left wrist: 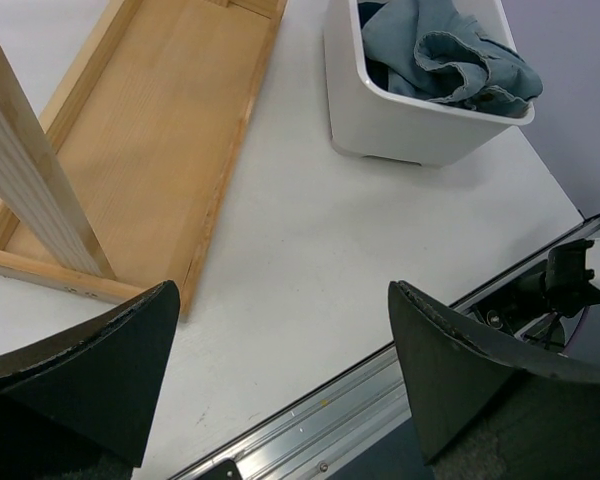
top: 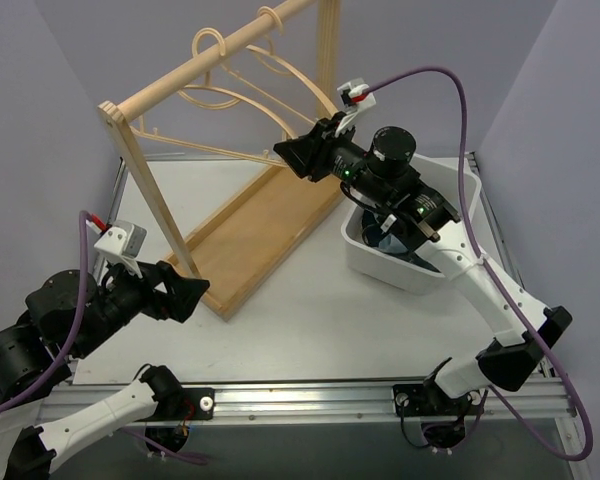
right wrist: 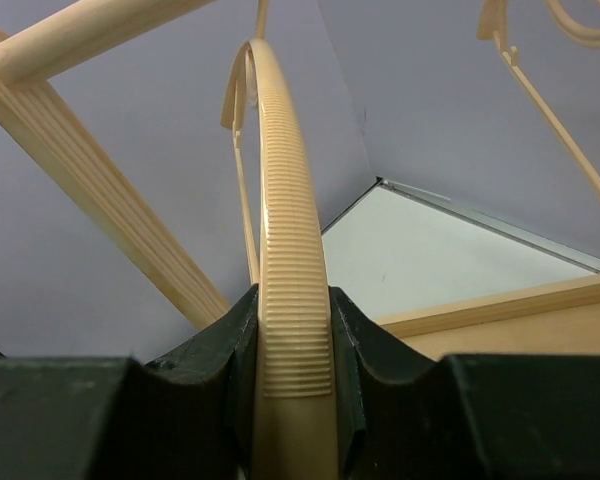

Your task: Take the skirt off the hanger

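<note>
pale wood makes up the rack point(top: 230, 200) standing on the white desk point(top: 310, 300), its flat base tray running from near the left arm toward the back. two cream hangers hook over its top rail; the right hand point(top: 298, 157) has its fingers point(right wrist: 220, 350) pressed on either side of the ribbed arm of the nearer hanger point(right wrist: 285, 290), holding it. the other hanger point(top: 215, 60) hangs farther along the rail, untouched. blue denim, the skirt point(left wrist: 445, 55), lies bunched inside the white bin point(left wrist: 410, 125), which sits on the desk just right of the rack's base and under the right arm. the left hand point(top: 185, 295) hovers low near the rack's front corner post point(left wrist: 35, 185), jaws spread wide and holding nothing.
</note>
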Robot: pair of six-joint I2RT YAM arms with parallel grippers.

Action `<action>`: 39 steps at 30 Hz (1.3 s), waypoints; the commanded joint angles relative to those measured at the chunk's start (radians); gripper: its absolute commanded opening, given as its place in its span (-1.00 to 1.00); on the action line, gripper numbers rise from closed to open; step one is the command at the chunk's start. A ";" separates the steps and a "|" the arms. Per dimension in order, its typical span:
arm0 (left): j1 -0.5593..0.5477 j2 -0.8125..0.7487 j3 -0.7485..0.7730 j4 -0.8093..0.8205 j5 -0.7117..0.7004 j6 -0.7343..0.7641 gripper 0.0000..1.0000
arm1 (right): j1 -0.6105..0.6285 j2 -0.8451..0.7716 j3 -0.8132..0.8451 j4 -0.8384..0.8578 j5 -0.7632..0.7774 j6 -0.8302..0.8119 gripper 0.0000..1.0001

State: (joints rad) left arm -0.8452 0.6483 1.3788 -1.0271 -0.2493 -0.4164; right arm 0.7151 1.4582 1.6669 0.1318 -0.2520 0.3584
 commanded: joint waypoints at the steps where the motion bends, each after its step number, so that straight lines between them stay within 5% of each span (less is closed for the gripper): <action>1: -0.003 0.022 0.034 0.055 0.022 -0.018 0.88 | 0.009 -0.078 -0.032 0.141 -0.015 0.005 -1.00; 15: -0.002 0.037 -0.011 0.096 0.058 -0.067 0.88 | 0.012 -0.134 -0.185 0.117 0.020 0.010 -1.00; 17: -0.002 0.031 -0.018 0.107 0.067 -0.068 0.88 | 0.012 -0.137 -0.199 0.094 0.019 0.007 -0.59; 18: -0.002 0.027 -0.024 0.113 0.082 -0.068 0.88 | 0.014 -0.140 -0.208 0.088 0.025 0.004 0.31; 20: -0.003 0.002 -0.050 0.128 0.091 -0.085 0.88 | 0.029 -0.174 -0.258 0.051 0.060 0.008 0.99; 32: -0.002 -0.251 -0.331 0.160 0.096 -0.334 0.88 | 0.067 -0.567 -0.659 -0.227 0.572 0.189 1.00; 39: -0.002 -0.407 -0.586 0.203 0.157 -0.522 0.88 | 0.069 -0.808 -0.886 -0.288 0.557 0.338 1.00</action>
State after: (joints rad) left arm -0.8452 0.2893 0.8440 -0.8772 -0.1238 -0.8124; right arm 0.7826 0.7113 0.8349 -0.1101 0.2516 0.5858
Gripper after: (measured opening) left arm 0.940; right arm 0.996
